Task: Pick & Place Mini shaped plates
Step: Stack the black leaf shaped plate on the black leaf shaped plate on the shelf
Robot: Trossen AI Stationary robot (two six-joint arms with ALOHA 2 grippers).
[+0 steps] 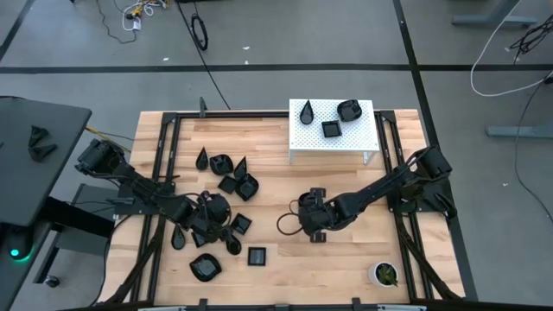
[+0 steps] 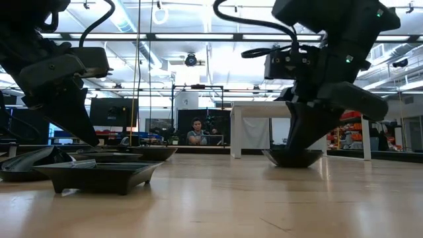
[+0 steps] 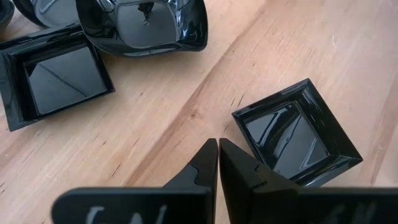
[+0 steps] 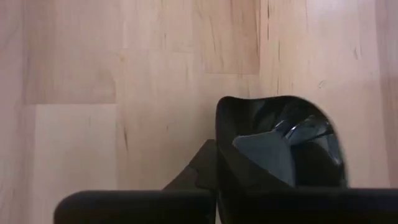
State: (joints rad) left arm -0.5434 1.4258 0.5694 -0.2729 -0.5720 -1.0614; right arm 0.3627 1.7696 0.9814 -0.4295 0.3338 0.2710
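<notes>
A rounded black plate [image 4: 280, 146] is being pinched by its rim in the right claw [image 1: 313, 226] near the middle of the bench [image 1: 346, 268]; the claw's fingers are closed narrowly on the rim, and in the low view the plate [image 2: 293, 157] is sitting on the wood. For a clean pick, the plate is best lifted straight up before being carried, so that the thin rim is not levered out of the grip. The white perforated stand [image 1: 333, 130], where three plates are already lying, appears to be the likely destination. The left claw [image 3: 218, 163] is being held closed and empty above the cluster of plates [image 1: 216, 216], just beside a square plate [image 3: 295, 134].
</notes>
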